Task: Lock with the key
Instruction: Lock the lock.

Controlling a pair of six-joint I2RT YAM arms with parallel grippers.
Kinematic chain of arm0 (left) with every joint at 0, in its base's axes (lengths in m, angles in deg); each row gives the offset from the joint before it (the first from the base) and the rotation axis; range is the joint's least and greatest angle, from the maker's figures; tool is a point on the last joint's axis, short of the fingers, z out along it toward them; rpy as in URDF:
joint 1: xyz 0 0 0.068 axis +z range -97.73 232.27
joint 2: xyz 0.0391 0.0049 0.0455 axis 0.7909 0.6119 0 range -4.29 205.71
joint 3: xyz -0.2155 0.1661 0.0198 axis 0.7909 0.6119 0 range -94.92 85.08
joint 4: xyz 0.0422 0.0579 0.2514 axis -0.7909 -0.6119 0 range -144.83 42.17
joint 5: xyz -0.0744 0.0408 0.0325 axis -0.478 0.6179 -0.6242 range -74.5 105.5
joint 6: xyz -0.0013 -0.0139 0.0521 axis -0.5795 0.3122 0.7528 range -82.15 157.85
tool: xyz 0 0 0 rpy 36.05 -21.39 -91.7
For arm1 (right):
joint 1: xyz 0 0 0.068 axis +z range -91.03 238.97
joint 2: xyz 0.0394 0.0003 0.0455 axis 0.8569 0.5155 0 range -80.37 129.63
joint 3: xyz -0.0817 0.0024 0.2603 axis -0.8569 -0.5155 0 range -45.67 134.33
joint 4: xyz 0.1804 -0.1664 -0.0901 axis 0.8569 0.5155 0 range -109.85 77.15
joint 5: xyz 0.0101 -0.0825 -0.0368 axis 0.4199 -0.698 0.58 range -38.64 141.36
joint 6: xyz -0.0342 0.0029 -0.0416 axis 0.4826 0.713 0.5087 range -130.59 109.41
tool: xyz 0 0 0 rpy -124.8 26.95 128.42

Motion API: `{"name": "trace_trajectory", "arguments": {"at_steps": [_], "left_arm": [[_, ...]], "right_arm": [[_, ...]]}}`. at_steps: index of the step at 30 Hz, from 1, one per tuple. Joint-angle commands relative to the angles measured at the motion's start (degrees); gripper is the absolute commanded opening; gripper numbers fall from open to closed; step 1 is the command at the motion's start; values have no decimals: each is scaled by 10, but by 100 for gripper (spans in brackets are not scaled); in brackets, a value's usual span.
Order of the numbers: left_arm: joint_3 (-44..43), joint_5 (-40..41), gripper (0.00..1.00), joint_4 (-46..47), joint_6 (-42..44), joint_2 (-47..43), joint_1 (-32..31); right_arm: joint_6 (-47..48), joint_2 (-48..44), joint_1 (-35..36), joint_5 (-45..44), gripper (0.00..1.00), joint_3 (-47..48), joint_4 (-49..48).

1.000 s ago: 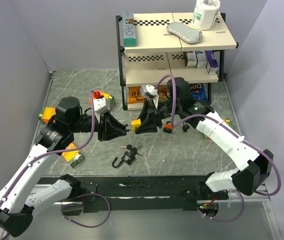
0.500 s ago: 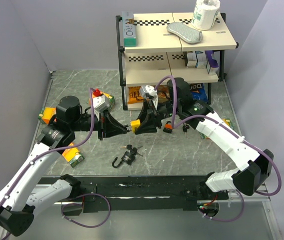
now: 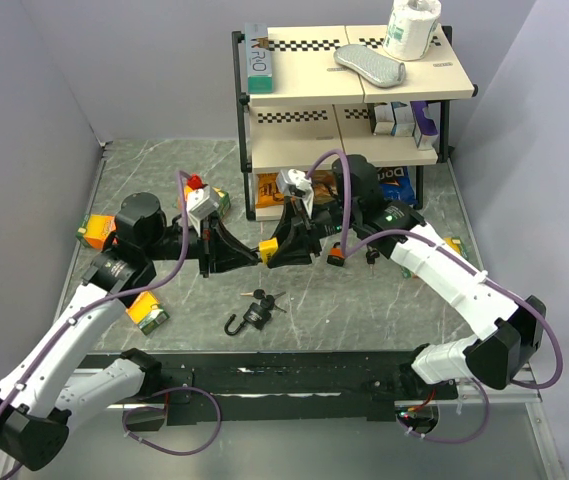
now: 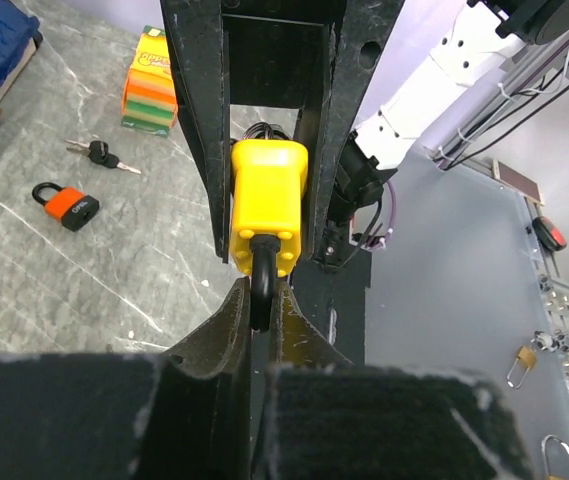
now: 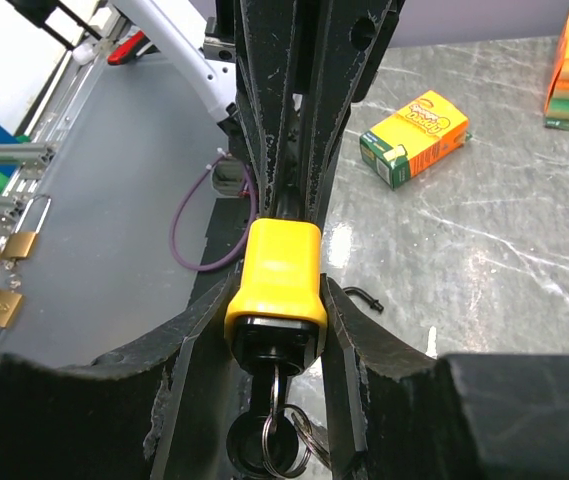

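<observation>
A yellow padlock hangs in the air between my two grippers. In the right wrist view the right gripper is shut on the sides of the padlock body. A black-headed key with a ring sits in the lock's underside. In the left wrist view the left gripper is shut on the padlock's black shackle, just below the yellow body. Seen from above, the left gripper and the right gripper meet tip to tip at the lock.
A black padlock with an open shackle and keys lies on the table below the grippers. An orange padlock and more keys lie to the right. Juice boxes sit left, a shelf rack behind.
The left gripper has moved right to the padlock and shut on its shackle. The right gripper has kept its hold on the body, staying almost still.
</observation>
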Motion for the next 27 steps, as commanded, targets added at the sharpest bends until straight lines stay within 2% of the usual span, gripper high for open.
{"name": "trace_trajectory", "arguments": {"at_steps": [1,5,7,9,10,13,14,16,17,21,27], "left_arm": [[0,10,1,136,-32,36,-32],[-1,11,1,122,-35,33,-33],[-7,10,1,106,-21,29,-26],[-13,12,1,37,9,18,-12],[-13,11,1,15,42,12,-7],[-13,-11,1,-37,78,-7,23],[-16,-15,1,-52,89,-11,34],[-21,-22,1,-98,124,-12,45],[-24,-23,1,-112,135,-12,47],[-27,-31,1,-139,182,-12,50],[-24,-47,1,-135,193,-5,51]], "right_arm": [[14,39,51,20,0,43,-106],[12,42,51,26,0,42,-105],[41,41,50,27,0,50,-57],[82,37,38,22,1,61,11],[91,31,32,21,6,61,28],[126,13,-6,23,28,56,97],[143,8,-16,21,49,62,124],[186,0,-43,17,67,70,188],[199,0,-49,11,70,83,207],[246,12,-72,-5,72,111,275],[237,27,-59,-19,60,108,260]]}}
